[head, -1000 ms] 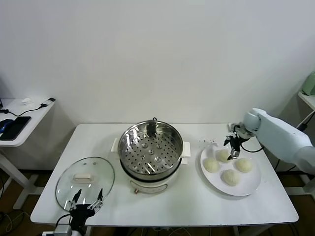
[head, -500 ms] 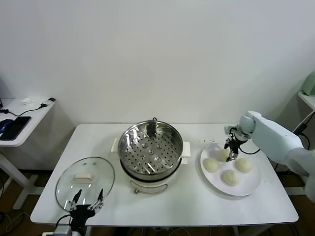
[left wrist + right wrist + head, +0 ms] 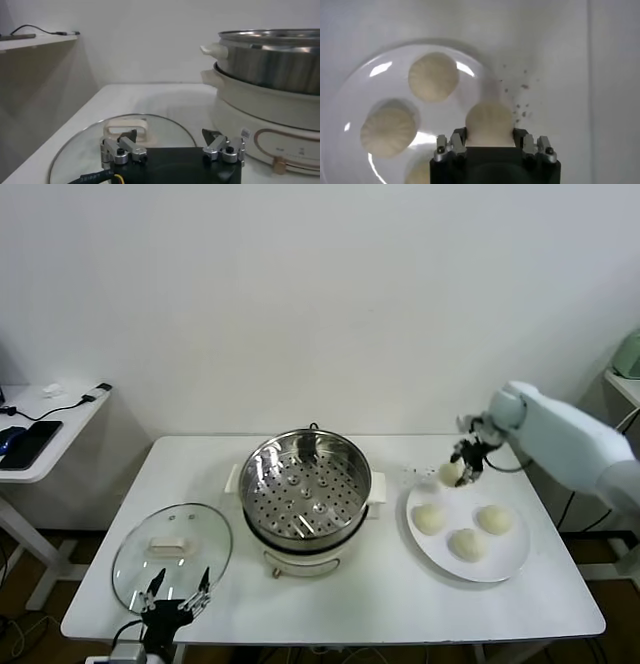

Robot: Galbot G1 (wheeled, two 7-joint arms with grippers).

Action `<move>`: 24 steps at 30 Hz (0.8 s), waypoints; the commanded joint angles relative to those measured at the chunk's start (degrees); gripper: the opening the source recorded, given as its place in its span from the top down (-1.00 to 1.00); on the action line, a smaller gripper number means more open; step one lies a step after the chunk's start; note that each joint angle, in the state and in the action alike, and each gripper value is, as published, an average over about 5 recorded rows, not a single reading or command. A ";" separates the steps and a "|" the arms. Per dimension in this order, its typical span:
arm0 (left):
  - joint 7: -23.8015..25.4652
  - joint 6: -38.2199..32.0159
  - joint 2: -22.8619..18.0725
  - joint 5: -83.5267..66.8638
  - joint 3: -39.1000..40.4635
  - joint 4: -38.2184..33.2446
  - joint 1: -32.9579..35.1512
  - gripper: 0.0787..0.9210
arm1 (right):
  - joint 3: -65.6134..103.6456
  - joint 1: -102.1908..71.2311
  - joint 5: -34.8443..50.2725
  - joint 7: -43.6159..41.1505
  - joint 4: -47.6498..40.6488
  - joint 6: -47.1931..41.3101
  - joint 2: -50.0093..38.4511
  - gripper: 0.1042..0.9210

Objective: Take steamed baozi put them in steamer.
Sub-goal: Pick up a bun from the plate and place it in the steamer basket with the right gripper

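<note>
My right gripper (image 3: 462,467) is shut on a cream-white baozi (image 3: 450,473) and holds it lifted above the far left rim of the white plate (image 3: 500,565). In the right wrist view the held baozi (image 3: 489,123) sits between the jaws of the right gripper (image 3: 490,145), above the plate (image 3: 345,135). Three more baozi (image 3: 430,519) (image 3: 494,518) (image 3: 466,544) lie on the plate. The shiny steamer (image 3: 306,489) with its perforated tray stands at the table's middle, to the left of the held bun. My left gripper (image 3: 178,593) is parked, open, at the front left.
The round glass lid (image 3: 172,552) with a white handle lies flat at the front left, just beyond the left gripper (image 3: 171,146). Dark crumbs (image 3: 415,472) speckle the table between steamer and plate. A side table (image 3: 40,434) with a phone stands to the far left.
The right gripper has closed on the far-left baozi and lifted it off the plate, moving slightly up and away. The left arm has not moved.
</note>
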 commanded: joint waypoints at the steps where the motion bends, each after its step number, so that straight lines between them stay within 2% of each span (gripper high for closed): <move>1: 0.02 0.09 0.18 0.07 0.12 -0.09 -0.06 -0.77 | -12.33 21.67 12.69 -0.95 17.15 6.40 4.68 -0.26; 5: 0.03 0.12 0.35 0.16 0.37 0.14 -0.27 -0.77 | -14.36 23.73 14.83 0.76 24.99 9.97 10.46 -0.26; 10: 0.01 0.14 0.38 0.19 0.69 0.77 -0.84 -0.77 | -15.01 19.99 7.39 1.69 27.08 18.53 17.09 -0.26; 16: 0.02 0.59 0.29 0.21 0.93 1.05 -1.49 -0.77 | -10.49 10.76 -10.73 1.42 12.44 36.52 25.10 -0.26; 24: -0.08 0.54 0.11 0.43 1.28 0.65 -1.18 -0.77 | -2.19 1.85 -26.90 1.45 -4.80 46.01 33.77 -0.26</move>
